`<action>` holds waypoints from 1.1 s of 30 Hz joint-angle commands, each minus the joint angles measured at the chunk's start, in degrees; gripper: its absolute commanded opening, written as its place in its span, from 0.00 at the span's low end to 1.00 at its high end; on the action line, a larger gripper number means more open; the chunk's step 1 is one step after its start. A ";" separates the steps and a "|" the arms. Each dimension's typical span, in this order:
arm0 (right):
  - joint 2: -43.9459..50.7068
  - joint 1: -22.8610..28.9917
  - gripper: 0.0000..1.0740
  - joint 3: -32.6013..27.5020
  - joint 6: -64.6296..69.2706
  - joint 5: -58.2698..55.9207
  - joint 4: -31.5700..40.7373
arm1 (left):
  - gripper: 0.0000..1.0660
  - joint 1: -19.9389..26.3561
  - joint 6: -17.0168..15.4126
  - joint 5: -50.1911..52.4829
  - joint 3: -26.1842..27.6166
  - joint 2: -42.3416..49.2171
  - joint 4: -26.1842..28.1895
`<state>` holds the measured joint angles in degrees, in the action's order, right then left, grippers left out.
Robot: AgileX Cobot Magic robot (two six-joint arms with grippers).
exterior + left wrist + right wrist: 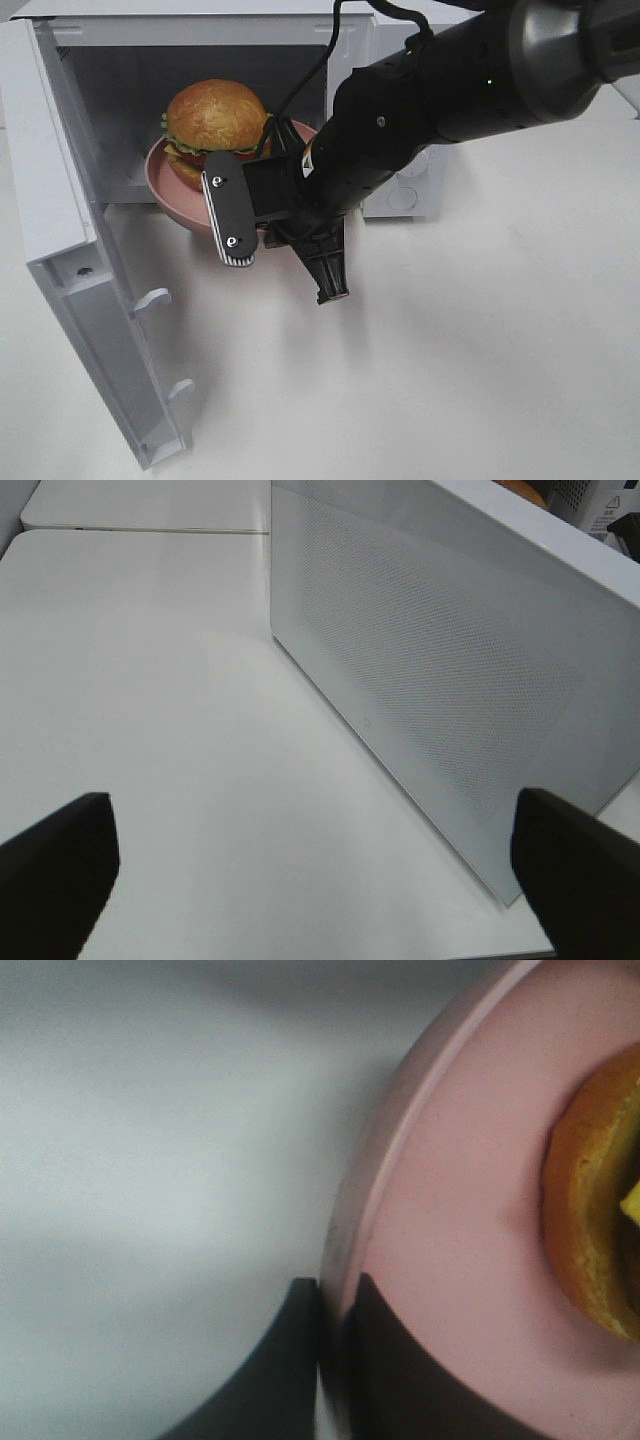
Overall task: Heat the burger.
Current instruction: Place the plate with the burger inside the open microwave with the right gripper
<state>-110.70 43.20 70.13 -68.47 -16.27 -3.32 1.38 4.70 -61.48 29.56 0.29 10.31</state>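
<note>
**Right end effector** (335, 1285): pinched shut on the thin rim of the pink plate (440, 1220), which is smooth, round and shallow.

**Just beyond its fingertips:** the burger (215, 115), a glossy domed bun over ruffled lettuce, sits on that plate at the mouth of the white microwave (120, 90).

**Risk:** the load lies ahead of a narrow edge grip. The slick plate may tilt or slip, sliding the burger off.

**Farther off:** the left end effector (315, 870) stands wide and empty beside a perforated panel (440, 680), above the matte surface (150, 680).
</note>
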 commanded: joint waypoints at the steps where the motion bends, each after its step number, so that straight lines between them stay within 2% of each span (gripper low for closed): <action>1: -0.23 0.00 0.00 2.64 1.49 3.32 -0.52 | 0.94 -0.23 -0.11 0.46 -0.11 0.97 0.06; 20: -6.02 -0.40 0.00 12.38 7.45 -0.40 -5.44 | 0.94 -0.23 -0.11 0.46 -0.11 0.97 0.06; 33: -12.89 -1.09 0.00 23.20 10.71 -6.13 -5.50 | 0.94 -0.23 -0.11 0.46 -0.11 0.97 0.06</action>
<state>-123.59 42.46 90.64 -58.27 -24.58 -7.85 1.38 4.70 -61.48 29.56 0.29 10.31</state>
